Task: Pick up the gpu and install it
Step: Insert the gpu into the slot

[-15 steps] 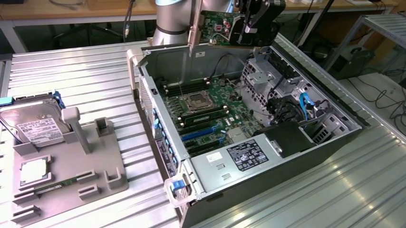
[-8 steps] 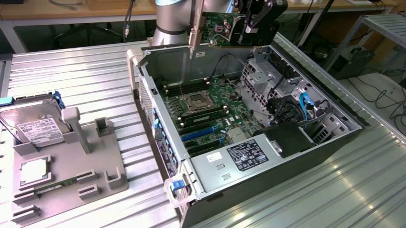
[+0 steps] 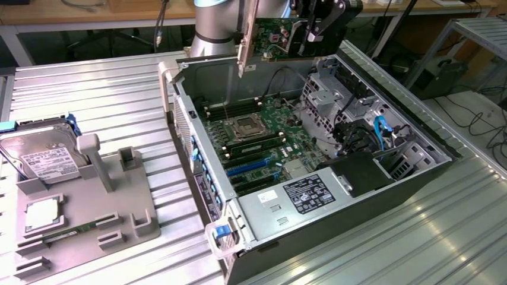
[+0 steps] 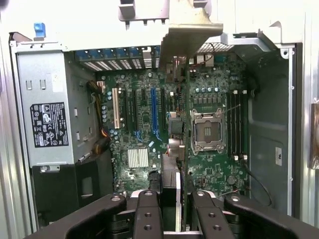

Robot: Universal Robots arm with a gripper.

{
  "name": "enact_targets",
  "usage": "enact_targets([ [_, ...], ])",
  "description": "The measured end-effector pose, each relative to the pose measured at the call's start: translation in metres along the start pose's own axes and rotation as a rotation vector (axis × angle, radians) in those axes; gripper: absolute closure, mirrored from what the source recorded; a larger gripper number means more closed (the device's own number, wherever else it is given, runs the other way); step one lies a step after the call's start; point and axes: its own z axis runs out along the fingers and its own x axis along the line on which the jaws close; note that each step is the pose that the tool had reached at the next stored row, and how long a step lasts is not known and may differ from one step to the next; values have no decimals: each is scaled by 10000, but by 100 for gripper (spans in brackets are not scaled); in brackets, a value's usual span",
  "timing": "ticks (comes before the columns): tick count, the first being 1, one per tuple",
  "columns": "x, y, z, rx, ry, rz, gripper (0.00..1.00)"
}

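The gpu (image 3: pixel 273 37) hangs upright above the far end of the open computer case (image 3: pixel 198 178). Its green circuit board faces the exterior camera and its silver bracket (image 3: pixel 246 44) points down at the exterior view's left. My gripper (image 3: pixel 310 32) is shut on the card's upper part. In the wrist view the gpu (image 4: pixel 172 181) is seen edge-on between my two fingers (image 4: pixel 147 216), with its bracket (image 4: pixel 192 32) at the far end. It hovers over the motherboard (image 4: pixel 214 169), in line with the expansion slots (image 4: pixel 153 112) and clear of them.
A power supply (image 3: pixel 305 196) sits in the near end of the case, with drive bays and blue cables (image 3: pixel 380 133) on the exterior view's right. The bare CPU socket (image 4: pixel 207 130) lies beside memory slots. A hard drive (image 3: pixel 40 157) and a grey fixture (image 3: pixel 87 202) stand on the table to the left.
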Motion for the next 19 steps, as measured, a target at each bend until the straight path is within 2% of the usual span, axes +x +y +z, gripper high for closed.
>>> enact_targets([
  [7,0,0,24,44,8,-350,72],
  [8,0,0,32,78,9,-350,72],
  [10,0,0,48,183,10,-356,72],
  [11,0,0,55,208,8,-431,72],
  [15,1,1,73,234,0,-976,72],
  [19,1,2,88,366,0,-1203,72],
])
